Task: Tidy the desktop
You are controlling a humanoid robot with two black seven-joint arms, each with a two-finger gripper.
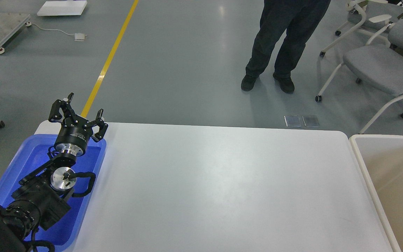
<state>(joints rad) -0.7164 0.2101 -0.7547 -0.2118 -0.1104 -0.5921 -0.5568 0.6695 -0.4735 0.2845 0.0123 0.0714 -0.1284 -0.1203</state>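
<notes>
The desktop (pixel 222 182) is a wide white tabletop with rounded corners, and nothing lies on its bare surface. My left gripper (pixel 77 109) is open and empty, held above the far end of the blue tray (pixel 30 157) at the table's left side. My left arm reaches up over the tray from the lower left. My right gripper and arm are out of view.
A beige-white bin (pixel 394 189) stands at the table's right edge. A person in dark trousers (pixel 278 45) stands on the floor beyond the table. Grey wheeled chairs (pixel 380 66) are at the far right. A yellow floor line (pixel 112 52) runs behind the tray.
</notes>
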